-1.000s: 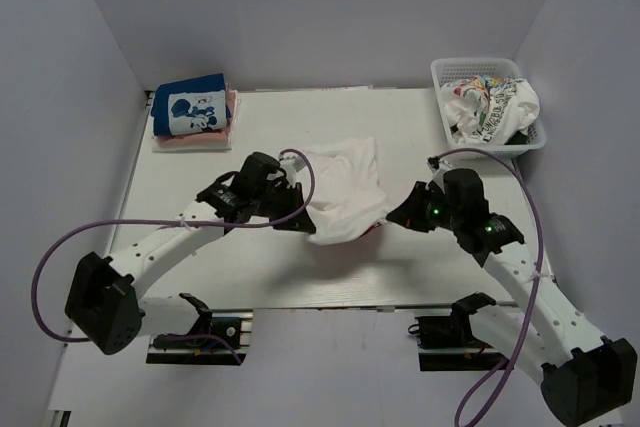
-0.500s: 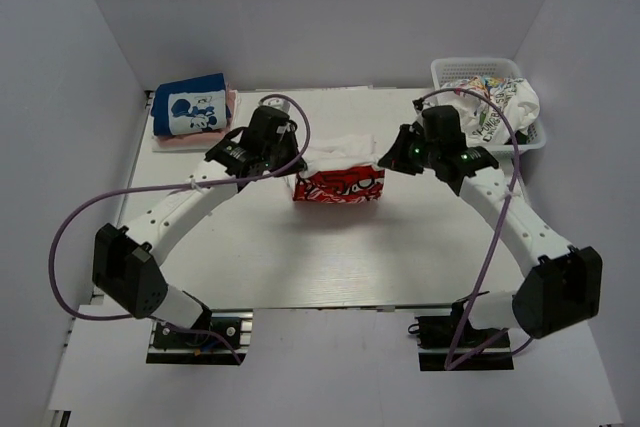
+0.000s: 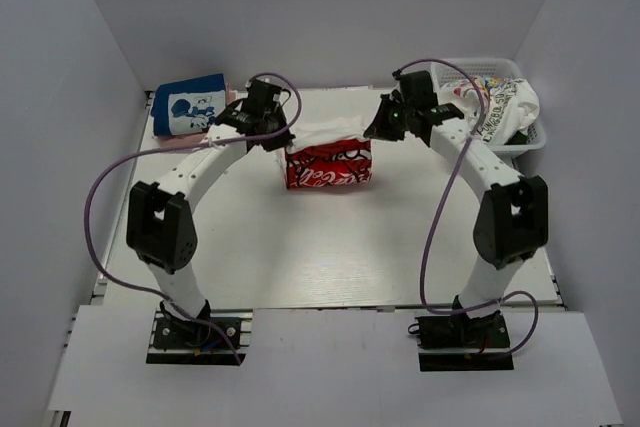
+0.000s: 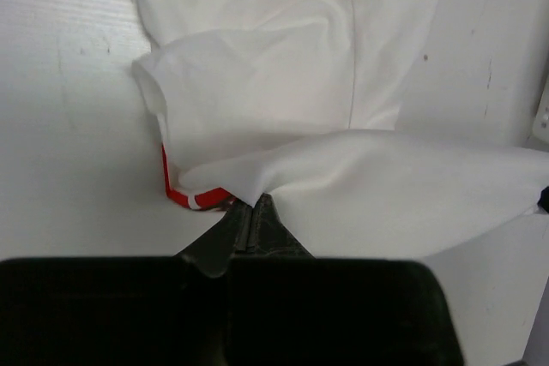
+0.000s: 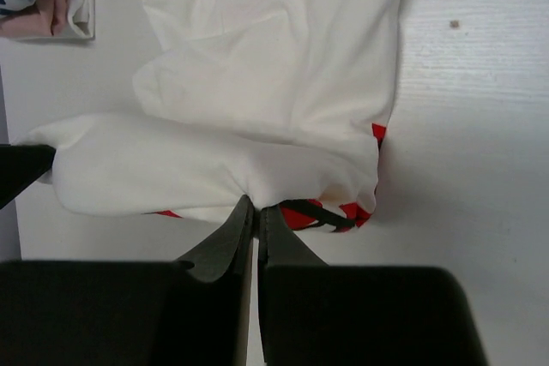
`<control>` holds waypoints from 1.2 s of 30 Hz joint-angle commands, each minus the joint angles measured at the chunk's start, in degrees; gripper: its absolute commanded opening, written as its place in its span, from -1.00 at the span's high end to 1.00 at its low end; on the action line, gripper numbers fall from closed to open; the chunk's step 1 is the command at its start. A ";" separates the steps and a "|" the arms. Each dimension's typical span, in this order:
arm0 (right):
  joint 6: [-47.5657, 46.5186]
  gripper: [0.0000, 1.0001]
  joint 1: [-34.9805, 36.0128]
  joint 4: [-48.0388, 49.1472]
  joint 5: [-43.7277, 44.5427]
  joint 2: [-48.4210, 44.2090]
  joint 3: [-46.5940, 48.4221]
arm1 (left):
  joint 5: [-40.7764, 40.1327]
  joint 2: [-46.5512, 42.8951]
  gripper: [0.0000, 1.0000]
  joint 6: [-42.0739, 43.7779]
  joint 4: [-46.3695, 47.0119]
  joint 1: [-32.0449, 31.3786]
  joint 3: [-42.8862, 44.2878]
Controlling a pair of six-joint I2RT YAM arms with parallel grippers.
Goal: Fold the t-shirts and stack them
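The two arm bases sit at 6 o'clock, at the near edge of the white table [image 3: 250, 257]. Both arms reach far forward, with purple cables [image 3: 98, 182] looping beside them.

Past the middle of the table, toward 12 o'clock, is a white t-shirt [image 3: 328, 165] with a red printed panel facing up and toward the camera. Its near edge, lifted and carried forward, is stretched between the two grippers, and the cloth falls from there down to the tabletop, where its lower part seems to rest.

The left gripper [image 3: 280, 139] is at the left end of that edge. In the left wrist view its jaws [image 4: 251, 203] are pressed together on a fold of white cloth, and a strip of the red print shows just to the left of the fingertips. The right gripper [image 3: 378, 130] is at the right end of that edge. In the right wrist view it [image 5: 256, 205] is likewise clamped on the white hem, with red and black print just to the right of the fingertips. In both wrist views the shirt body lies bunched and creased beyond the fingers.

Farther back, at 10 o'clock on the table, a folded blue t-shirt [image 3: 190, 107] with a cartoon-mouse panel lies on top of a folded pink t-shirt [image 5: 39, 6]. At 2 o'clock, a white mesh basket [image 3: 442, 75] stands at the table's far corner. It holds a crumpled white t-shirt with colourful prints [image 3: 490, 102].
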 commanded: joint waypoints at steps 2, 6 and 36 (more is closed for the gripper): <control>-1.60 1.00 -1.38 0.08 -1.43 7.63 13.15 | 2.40 5.82 1.00 1.59 -0.25 4.27 9.77; -0.28 1.00 -2.69 -3.17 -0.82 22.03 29.84 | 7.22 17.06 1.00 2.91 -0.06 9.27 21.98; 0.07 -0.81 0.03 18.79 -14.96 36.21 32.33 | 31.22 35.54 -1.00 5.45 18.98 10.08 30.29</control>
